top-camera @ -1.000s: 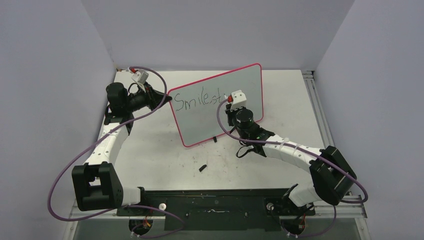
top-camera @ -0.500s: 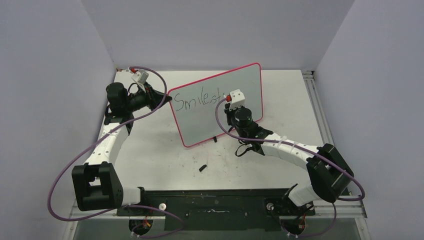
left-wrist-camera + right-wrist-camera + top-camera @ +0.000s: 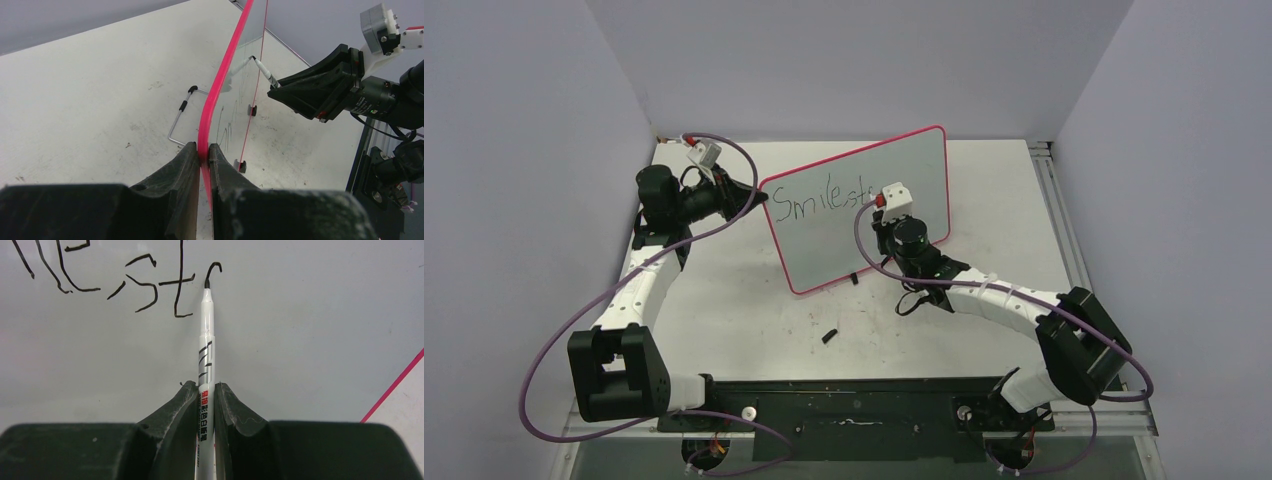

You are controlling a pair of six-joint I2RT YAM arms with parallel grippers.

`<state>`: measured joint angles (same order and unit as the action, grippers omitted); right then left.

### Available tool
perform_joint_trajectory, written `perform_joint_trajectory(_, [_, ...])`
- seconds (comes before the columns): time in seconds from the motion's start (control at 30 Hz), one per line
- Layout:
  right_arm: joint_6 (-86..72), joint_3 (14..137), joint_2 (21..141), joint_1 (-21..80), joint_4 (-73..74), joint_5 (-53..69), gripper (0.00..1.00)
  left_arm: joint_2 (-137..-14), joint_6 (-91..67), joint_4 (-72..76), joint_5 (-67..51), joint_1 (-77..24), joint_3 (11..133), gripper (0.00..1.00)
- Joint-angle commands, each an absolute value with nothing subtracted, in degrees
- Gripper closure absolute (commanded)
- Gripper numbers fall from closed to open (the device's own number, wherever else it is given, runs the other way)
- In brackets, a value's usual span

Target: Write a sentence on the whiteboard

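The whiteboard (image 3: 844, 235) stands tilted on the table, pale face, pink-red rim, with black writing "Smile st" on it. My left gripper (image 3: 762, 197) is shut on its left rim; the left wrist view shows the rim (image 3: 220, 90) pinched between my black fingers (image 3: 180, 170). My right gripper (image 3: 205, 390) is shut on a white marker (image 3: 206, 345). The marker's black tip touches the board face (image 3: 300, 315) at the end of a fresh curved stroke after "st". The marker also shows in the left wrist view (image 3: 262, 71).
A black marker cap (image 3: 829, 335) lies on the tabletop in front of the board. A small black foot (image 3: 852, 278) sits at the board's lower edge, and a wire stand (image 3: 180, 117) props it from behind. Grey walls close in left, right and back.
The right gripper with the marker has shifted slightly down and left along the board, adding a stroke after "st". The left arm and board have not moved.
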<state>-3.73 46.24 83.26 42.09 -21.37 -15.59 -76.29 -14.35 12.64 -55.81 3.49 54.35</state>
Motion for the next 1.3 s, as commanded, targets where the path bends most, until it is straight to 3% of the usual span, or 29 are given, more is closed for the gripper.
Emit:
perform_joint_trajectory(0.0, [-4.93,44.88,82.58,42.61,-22.06,-15.01,0.95,-74.71,-13.71,13.75,-56.77,3.7,54.58,1.0])
perform_joint_trajectory(1.27, [-3.78,49.0,84.15,41.53,-21.21,-18.72,0.95,-74.51,-13.71,13.8,-56.79,3.69,54.49,1.0])
